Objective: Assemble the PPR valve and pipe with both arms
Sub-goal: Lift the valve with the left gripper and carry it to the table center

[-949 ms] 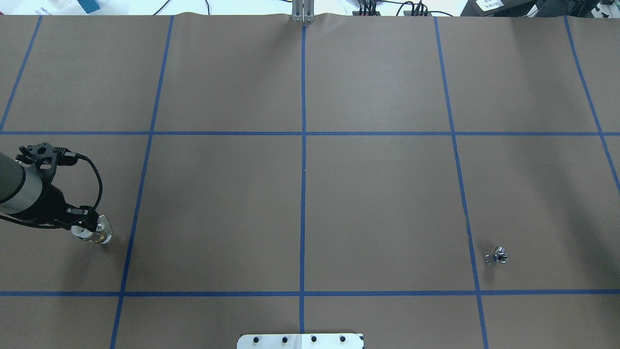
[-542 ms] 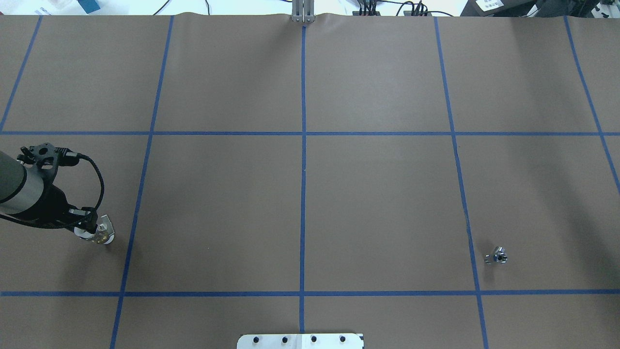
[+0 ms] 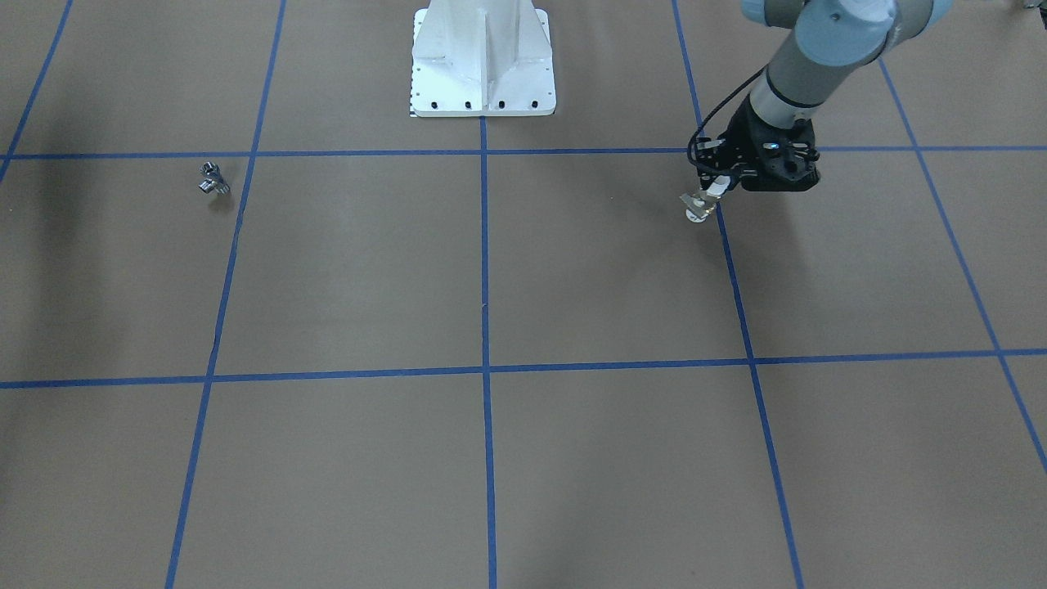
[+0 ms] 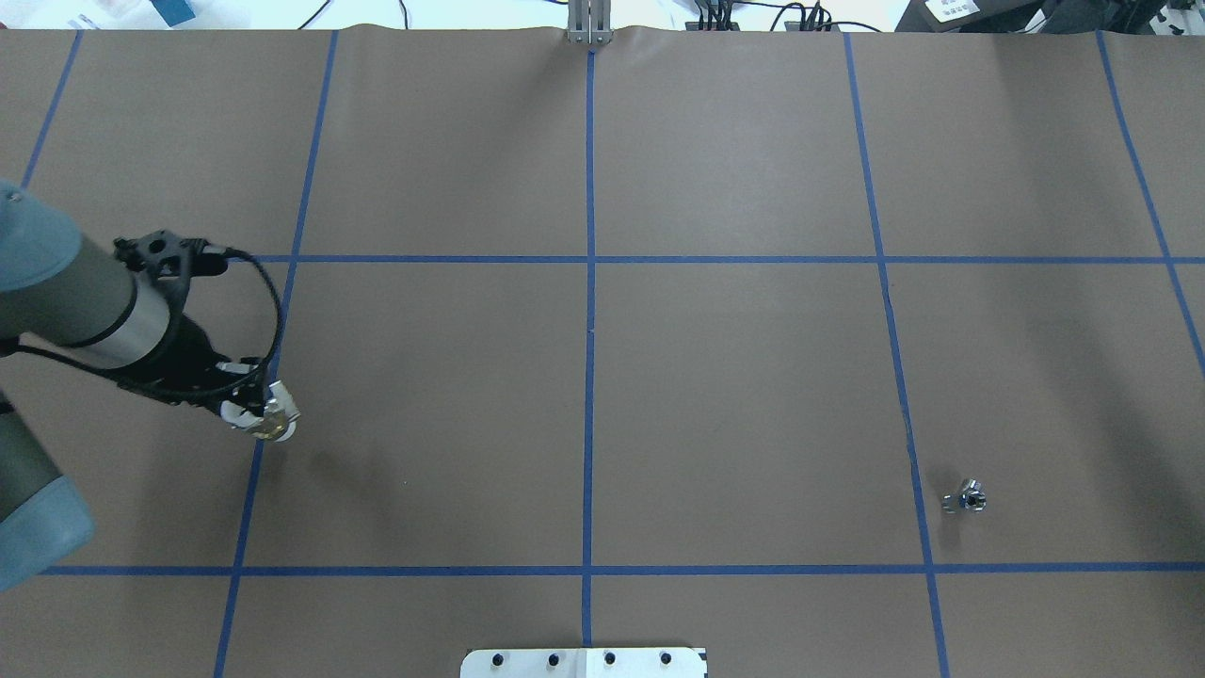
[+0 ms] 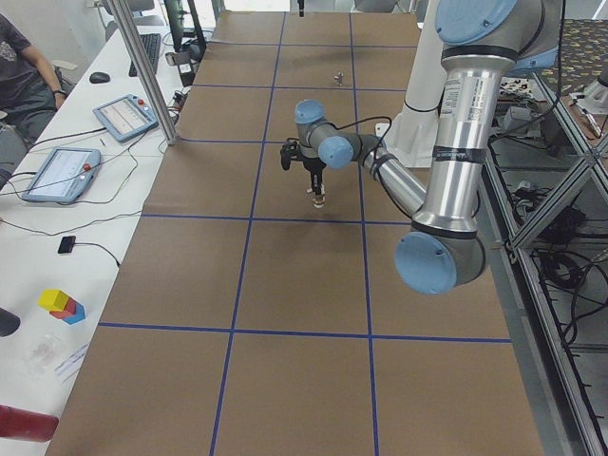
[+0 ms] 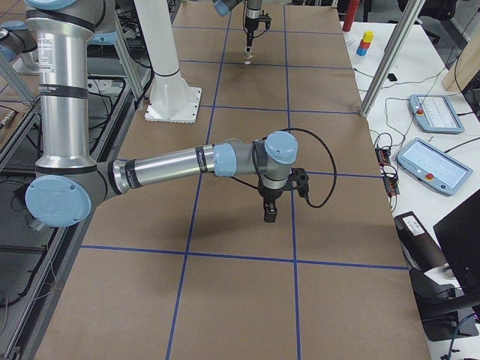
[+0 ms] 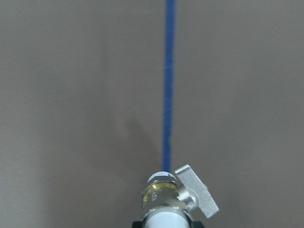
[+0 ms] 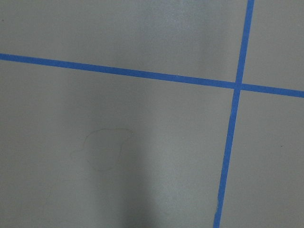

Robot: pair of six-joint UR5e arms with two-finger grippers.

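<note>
Front view: left gripper (image 3: 710, 195) clamped on the PPR valve (image 3: 697, 209), held clear of the surface towards the bench's left edge. The pipe (image 3: 212, 178) lies loose near the right edge.
Right-side view: right gripper (image 6: 268, 212), opening unreadable.
Left wrist view: only one white end is gripped, so the valve may pivot when mating.

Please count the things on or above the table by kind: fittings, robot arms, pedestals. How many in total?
PPR valve: 1
Pipe: 1
Robot arms: 2, the left arm and the right arm
White pedestal: 1
Total: 5
</note>
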